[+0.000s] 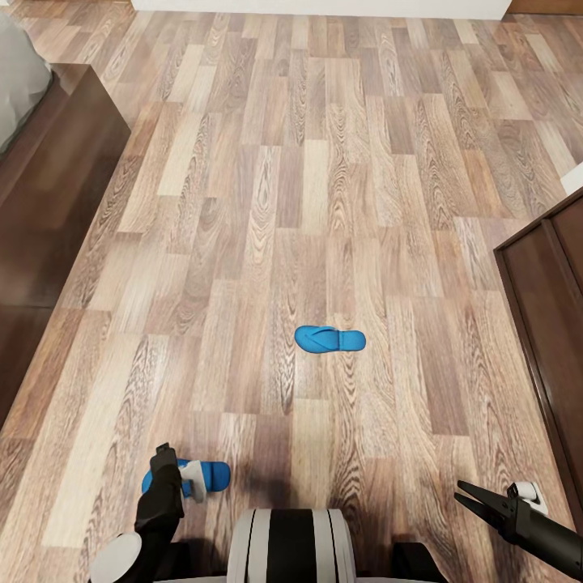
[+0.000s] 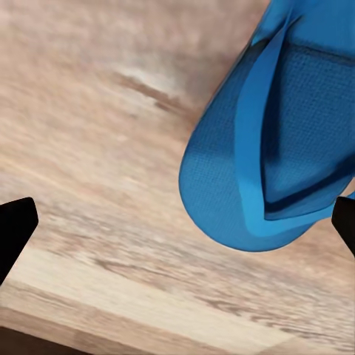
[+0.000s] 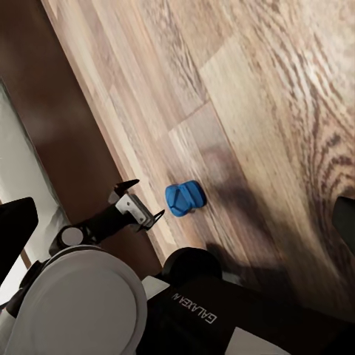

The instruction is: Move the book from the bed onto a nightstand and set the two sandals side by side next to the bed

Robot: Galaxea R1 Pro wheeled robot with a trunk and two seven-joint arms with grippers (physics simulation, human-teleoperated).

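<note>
Plank floor (image 1: 324, 202) with two sandals (image 1: 329, 338), left pincer (image 2: 177, 229) spread above one, right pincer (image 1: 478, 500) spread.

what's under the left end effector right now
A bright blue flip-flop sandal lies on the brown wood plank floor beneath the left end effector, whose arm covers the sandal's middle in the head view.

Near sandal (image 1: 206, 474) half behind the left claw (image 1: 165, 450), bed (image 1: 20, 77) cropped, perhaps mostly out of frame.
</note>
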